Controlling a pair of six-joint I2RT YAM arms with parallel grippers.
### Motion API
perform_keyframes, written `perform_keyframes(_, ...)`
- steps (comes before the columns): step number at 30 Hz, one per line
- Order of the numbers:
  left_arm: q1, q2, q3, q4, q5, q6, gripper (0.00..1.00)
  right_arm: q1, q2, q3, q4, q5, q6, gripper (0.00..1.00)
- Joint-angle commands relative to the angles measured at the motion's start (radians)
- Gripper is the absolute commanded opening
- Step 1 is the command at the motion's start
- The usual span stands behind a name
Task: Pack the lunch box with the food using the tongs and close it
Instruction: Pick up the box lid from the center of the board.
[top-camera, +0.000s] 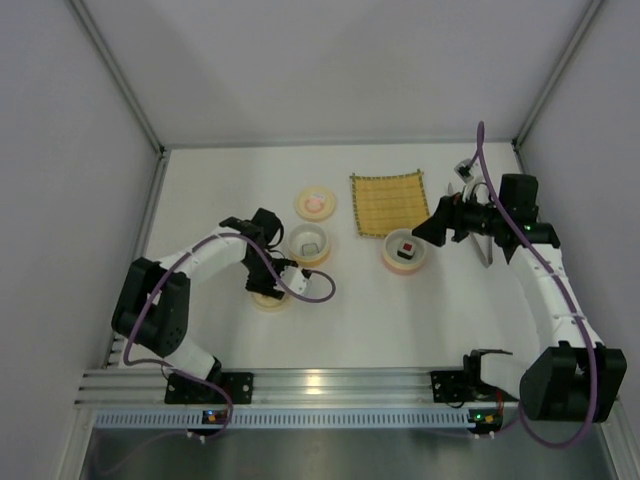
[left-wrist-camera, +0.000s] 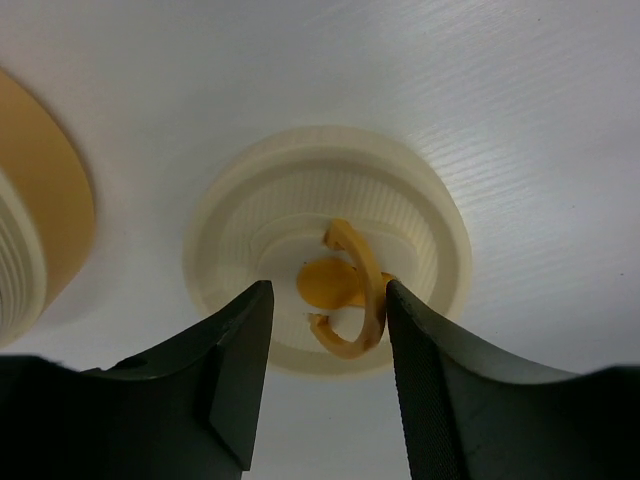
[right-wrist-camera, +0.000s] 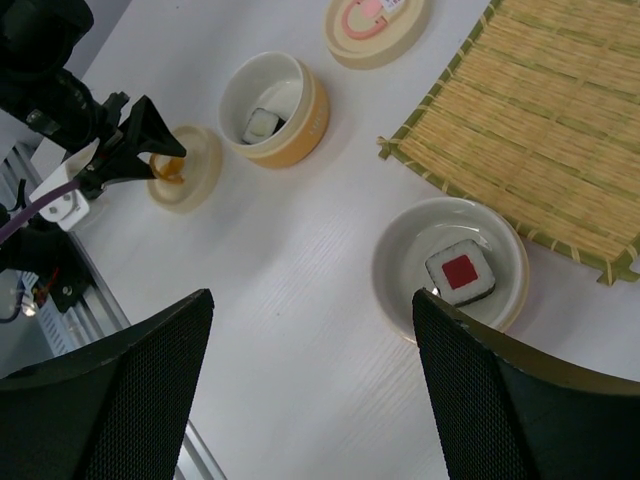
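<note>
My left gripper (top-camera: 278, 283) (left-wrist-camera: 328, 300) hangs low over a cream lid (left-wrist-camera: 330, 235) and straddles its orange ring handle (left-wrist-camera: 358, 290). The right finger touches the ring and the left finger stands apart from it. An orange-banded lunch box bowl (top-camera: 309, 243) (right-wrist-camera: 300, 120) holds the dark food piece (right-wrist-camera: 262, 124). A second bowl (top-camera: 407, 262) (right-wrist-camera: 400, 270) holds the red-topped piece (right-wrist-camera: 460, 273). My right gripper (top-camera: 432, 228) (right-wrist-camera: 312, 300) hovers open and empty beside that bowl. The tongs (top-camera: 486, 255) lie partly under my right arm.
A yellow woven mat (top-camera: 388, 203) (right-wrist-camera: 540, 120) lies behind the second bowl. Another cream lid with a pink ring (top-camera: 316, 203) (right-wrist-camera: 375, 30) sits behind the orange-banded bowl. White walls close the table at the left, back and right.
</note>
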Motion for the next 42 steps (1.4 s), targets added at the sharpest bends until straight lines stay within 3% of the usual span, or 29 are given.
perform_keyframes(1, -0.004, 0.026, 0.040, 0.029, 0.004, 0.016, 0.53, -0.018, -0.035, 0.001, -0.018, -0.021, -0.037, 0.80)
perform_keyframes(7, -0.005, 0.059, 0.051, 0.043, -0.002, -0.016, 0.40, -0.022, -0.027, -0.004, -0.018, -0.029, -0.043, 0.80)
perform_keyframes(14, -0.004, 0.066, 0.048, 0.055, 0.005, -0.031, 0.31, -0.022, -0.026, -0.013, -0.018, -0.050, -0.044, 0.79)
perform_keyframes(23, -0.004, 0.056, 0.047, 0.060, -0.001, -0.072, 0.34, -0.022, -0.024, -0.007, -0.027, -0.058, -0.047, 0.79)
perform_keyframes(25, -0.005, 0.045, 0.043, 0.064, -0.011, -0.100, 0.30, -0.022, -0.024, -0.007, -0.032, -0.058, -0.047, 0.79)
perform_keyframes(27, -0.008, 0.028, 0.065, 0.052, -0.030, -0.174, 0.23, -0.022, -0.029, -0.007, -0.039, -0.054, -0.046, 0.80)
perform_keyframes(29, -0.013, 0.013, 0.095, 0.015, -0.042, -0.253, 0.06, -0.021, -0.038, -0.007, -0.044, -0.041, -0.044, 0.85)
perform_keyframes(30, -0.014, 0.001, 0.134, -0.026, -0.048, -0.284, 0.01, -0.022, -0.050, -0.008, -0.044, -0.037, -0.041, 0.96)
perform_keyframes(34, -0.022, -0.093, 0.241, -0.126, -0.053, -0.444, 0.00, -0.022, -0.075, -0.016, -0.039, -0.035, -0.029, 0.99)
perform_keyframes(37, -0.022, -0.125, 0.368, -0.187, -0.050, -0.653, 0.00, -0.022, -0.084, -0.019, -0.035, -0.020, -0.018, 0.99)
perform_keyframes(42, -0.024, -0.035, 0.641, -0.294, -0.073, -0.888, 0.00, -0.022, -0.088, -0.016, -0.029, 0.023, -0.006, 0.99)
